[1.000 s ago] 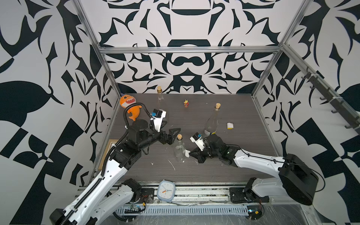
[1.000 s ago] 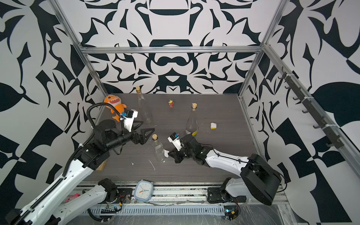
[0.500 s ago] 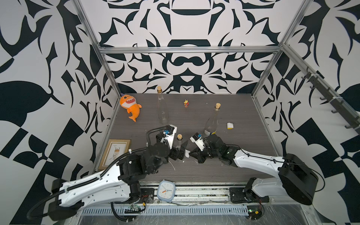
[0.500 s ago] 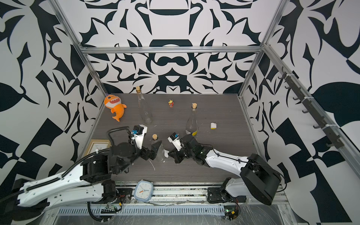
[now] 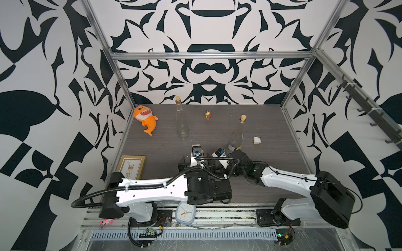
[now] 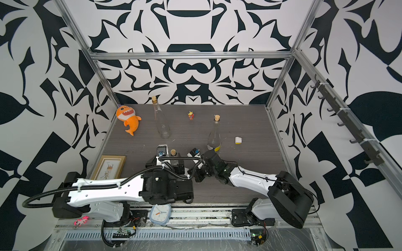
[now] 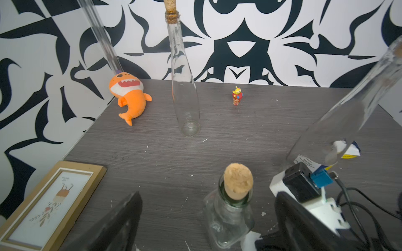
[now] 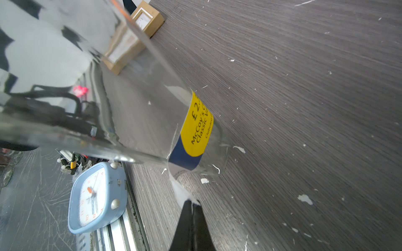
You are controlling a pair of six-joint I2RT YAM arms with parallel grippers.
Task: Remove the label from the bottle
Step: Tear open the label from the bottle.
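At the front rail a blue clock (image 5: 185,214) is sitting face up. Just beyond it on the tabletop (image 5: 261,121), the left pincer (image 7: 208,193) is gaping wide, its fingers (image 7: 121,217) standing either side of the short corked bottle (image 7: 228,219) without touching it. The right pincer (image 8: 192,206) is reaching in from the other side, clamped tight on a white strip of paper hanging off the bottle's base. The strip seems to be running up into the yellow-and-blue label (image 8: 196,128) on the glass, though the close view is blurring that join. A picture frame (image 5: 131,166) is lying by the left wall. Farther back a second corked bottle (image 5: 237,137) is standing beside the right wrist, with a white-and-yellow scrap (image 5: 257,140) near it. A tall clear bottle (image 5: 181,121), a tiny figurine (image 5: 208,115) and an orange shark plush (image 5: 144,118) are sitting toward the back wall.
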